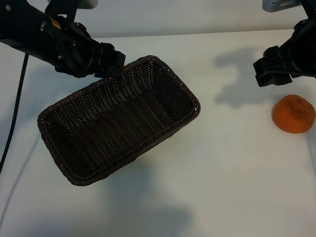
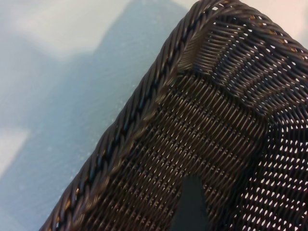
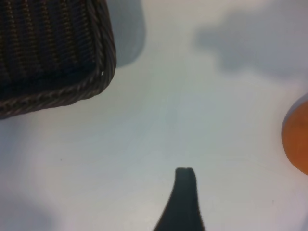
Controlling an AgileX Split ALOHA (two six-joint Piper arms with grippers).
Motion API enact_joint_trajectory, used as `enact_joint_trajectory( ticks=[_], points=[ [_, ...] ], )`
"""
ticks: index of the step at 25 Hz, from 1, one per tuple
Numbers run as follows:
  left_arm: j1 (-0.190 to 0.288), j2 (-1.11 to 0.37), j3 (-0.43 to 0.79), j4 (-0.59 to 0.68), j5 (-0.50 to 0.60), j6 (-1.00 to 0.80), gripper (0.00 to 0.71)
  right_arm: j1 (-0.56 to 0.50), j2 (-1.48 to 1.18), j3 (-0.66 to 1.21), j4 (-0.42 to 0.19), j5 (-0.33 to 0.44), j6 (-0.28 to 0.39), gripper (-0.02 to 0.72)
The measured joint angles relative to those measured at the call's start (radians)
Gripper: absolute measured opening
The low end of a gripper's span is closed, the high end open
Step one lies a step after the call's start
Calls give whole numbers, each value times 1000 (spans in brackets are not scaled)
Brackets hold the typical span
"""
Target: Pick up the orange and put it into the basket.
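On the white counter [image 1: 207, 163], near its right edge, we see the orange [image 1: 294, 114] sitting alone, well apart from the basket [image 1: 173, 74], which lies at an angle toward the left and holds nothing. Our right pincer [image 1: 271, 74] hangs just beyond the fruit, not touching it, its jaws spread wide and empty. Our left pincer [image 1: 111, 61] sits at the basket's far rim, also open; whether it touches the wicker we cannot tell.

We judge the orange to be light and fairly firm, with some give under pressure. Its dull, bumpy skin should offer good friction, so slipping seems unlikely. Being round, it could roll away if one finger reaches it first, so we would want both fingers to meet it together. We would take hold across its widest middle, on opposite sides, keeping clear of the puckered, knobbly top where contact would be uneven. A moderate squeeze should do; too much might bruise or split the skin. The basket looks stiff and roomy, far larger than the fruit.
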Motion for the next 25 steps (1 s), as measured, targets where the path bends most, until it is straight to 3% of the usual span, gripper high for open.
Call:
enact_joint_trajectory(
  ticks=[25],
  points=[
    [0,0,0,0,-32,53,591,0,0,0,0,-9,0,595]
  ],
)
